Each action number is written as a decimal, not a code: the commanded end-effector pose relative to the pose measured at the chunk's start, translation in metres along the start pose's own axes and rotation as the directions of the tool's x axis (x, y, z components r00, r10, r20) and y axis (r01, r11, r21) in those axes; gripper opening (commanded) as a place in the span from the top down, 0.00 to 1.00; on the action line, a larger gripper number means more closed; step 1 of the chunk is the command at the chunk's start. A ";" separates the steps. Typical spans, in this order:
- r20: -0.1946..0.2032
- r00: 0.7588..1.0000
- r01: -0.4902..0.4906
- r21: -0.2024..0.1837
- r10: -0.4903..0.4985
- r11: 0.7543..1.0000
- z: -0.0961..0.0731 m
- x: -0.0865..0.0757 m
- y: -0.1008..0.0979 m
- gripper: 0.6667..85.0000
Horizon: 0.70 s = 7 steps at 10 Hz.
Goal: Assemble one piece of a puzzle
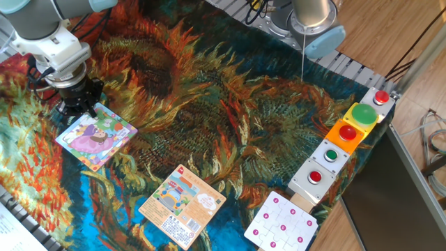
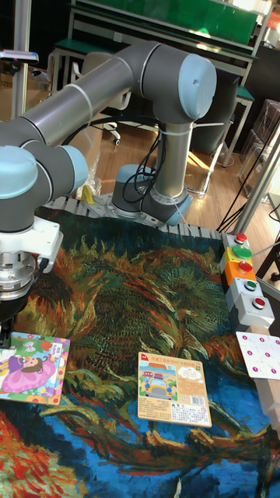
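Fixed view: my fingers [image 1: 82,106] point down over the far corner of the puzzle [image 1: 95,136], at the left side of the counter [image 1: 230,132]. The black finger assembly sits just at the green-patched corner of the puzzle; contact between the tips and the cardboard cannot be confirmed from this angle. Whether the fingers are spread or drawn together cannot be told either, since the tips merge into one dark shape against the patterned cloth.

The puzzle lies flat on the cloth, turned diamond-wise to the camera. Its picture shows a figure in a pink-purple dress, with a pale blue and yellow border.

The cloth covering the counter carries a painted sunflower pattern in orange, green and blue.

An orange card [image 1: 182,205] with a pastel picture and printed text lies flat near the front edge, well apart from the puzzle. A white card [image 1: 281,223] with pink dots lies to its right, at the front right corner.

A row of button boxes [image 1: 344,138] runs along the right edge of the counter, with red and green buttons and one large green button on a yellow box.

Tall fixed view: my arm [image 2: 93,93] arches from its base at the back of the counter to the left side. The puzzle [image 2: 31,368] sits at the left margin, directly below my wrist. The orange card [image 2: 173,389] lies near the centre, and the white card [image 2: 263,354] at the right margin.
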State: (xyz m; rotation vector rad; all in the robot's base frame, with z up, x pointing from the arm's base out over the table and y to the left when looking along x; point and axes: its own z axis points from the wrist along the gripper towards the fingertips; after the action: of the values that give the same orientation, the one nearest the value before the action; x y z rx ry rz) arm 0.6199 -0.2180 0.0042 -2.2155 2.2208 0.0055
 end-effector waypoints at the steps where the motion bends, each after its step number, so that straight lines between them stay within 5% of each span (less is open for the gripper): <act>1: 0.020 1.000 -0.012 -0.002 0.012 1.000 -0.002 -0.005 0.000 0.99; 7: 0.020 1.000 -0.012 -0.002 0.012 1.000 -0.002 -0.005 0.001 0.99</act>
State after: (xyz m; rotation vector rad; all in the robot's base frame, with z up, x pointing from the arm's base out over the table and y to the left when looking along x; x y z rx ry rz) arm 0.6187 -0.2130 0.0055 -2.2078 2.2246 0.0234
